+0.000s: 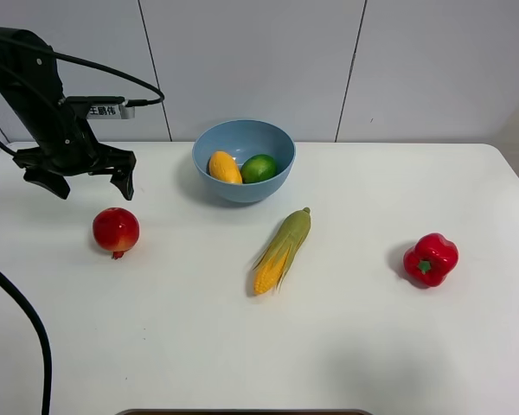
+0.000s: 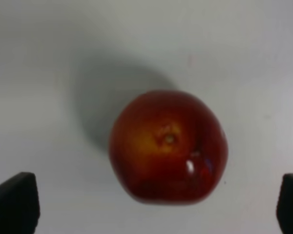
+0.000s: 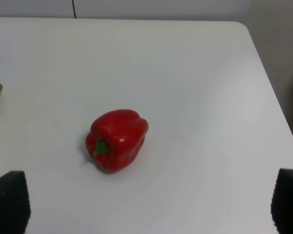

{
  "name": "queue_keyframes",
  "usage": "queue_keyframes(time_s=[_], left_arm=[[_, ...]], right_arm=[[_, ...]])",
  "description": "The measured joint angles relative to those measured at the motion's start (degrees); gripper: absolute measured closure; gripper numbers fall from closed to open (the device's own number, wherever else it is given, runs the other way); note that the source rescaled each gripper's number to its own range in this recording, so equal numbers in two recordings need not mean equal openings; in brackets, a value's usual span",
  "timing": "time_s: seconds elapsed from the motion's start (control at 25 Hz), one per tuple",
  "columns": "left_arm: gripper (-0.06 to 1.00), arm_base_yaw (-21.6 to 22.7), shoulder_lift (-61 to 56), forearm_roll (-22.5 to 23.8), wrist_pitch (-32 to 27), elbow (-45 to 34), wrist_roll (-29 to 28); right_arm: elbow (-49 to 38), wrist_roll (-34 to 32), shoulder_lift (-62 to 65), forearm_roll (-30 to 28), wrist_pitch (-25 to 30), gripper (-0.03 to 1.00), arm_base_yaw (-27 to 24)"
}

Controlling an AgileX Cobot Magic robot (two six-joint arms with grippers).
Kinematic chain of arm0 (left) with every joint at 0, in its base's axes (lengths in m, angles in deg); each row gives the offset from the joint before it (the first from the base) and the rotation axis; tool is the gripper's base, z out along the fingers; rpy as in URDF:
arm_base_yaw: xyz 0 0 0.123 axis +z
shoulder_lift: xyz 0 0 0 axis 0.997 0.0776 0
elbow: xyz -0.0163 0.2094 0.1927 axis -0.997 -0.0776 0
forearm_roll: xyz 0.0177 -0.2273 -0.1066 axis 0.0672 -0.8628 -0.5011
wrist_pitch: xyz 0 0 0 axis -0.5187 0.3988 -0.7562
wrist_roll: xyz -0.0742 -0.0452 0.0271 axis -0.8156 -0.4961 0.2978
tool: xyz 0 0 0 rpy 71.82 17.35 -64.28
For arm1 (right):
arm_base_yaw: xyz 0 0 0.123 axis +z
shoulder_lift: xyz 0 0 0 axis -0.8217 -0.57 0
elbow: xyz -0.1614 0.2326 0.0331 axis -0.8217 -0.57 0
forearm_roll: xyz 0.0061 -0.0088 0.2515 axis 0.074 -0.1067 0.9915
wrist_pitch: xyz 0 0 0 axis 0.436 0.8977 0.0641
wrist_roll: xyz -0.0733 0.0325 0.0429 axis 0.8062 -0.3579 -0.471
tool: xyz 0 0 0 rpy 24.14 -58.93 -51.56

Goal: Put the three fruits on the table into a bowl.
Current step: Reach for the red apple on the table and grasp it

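While the mango (image 1: pixel 224 167) and the lime (image 1: pixel 259 168) lie side by side inside the light-blue bowl (image 1: pixel 242 194), touching each other, the pomegranate (image 1: pixel 116 231) sits alone on the white worktop (image 1: pixel 372 346), to the left of the bowl and nearer the front edge, with its small crown turned toward that edge. The left fingers (image 1: pixel 125 177) hang in the air just behind the fruit, spread wide and holding nothing. From the left wrist camera the pomegranate (image 2: pixel 168 146) fills the middle of the gap, and the dark fingertip (image 2: pixel 14 202) at either side stands clear of its skin. A corn cob (image 1: pixel 281 251) lies slantwise in front of the bowl, its green husk end toward the bowl. Well off to the right rests a red bell pepper (image 1: pixel 431 258), tipped on its side. The right fingers (image 3: pixel 10 202) show only in the right wrist view, likewise released and empty, with the pepper (image 3: pixel 117 139) lying on the worktop some way beyond them.
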Motion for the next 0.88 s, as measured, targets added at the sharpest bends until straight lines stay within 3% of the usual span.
queue_keyframes(time_s=[0.88], left_arm=[[-0.03,0.0,7.3,-1.6,1.8,0.0,0.1]], right_arm=[[0.0,0.0,0.0,0.0,0.0,-0.03,0.0]])
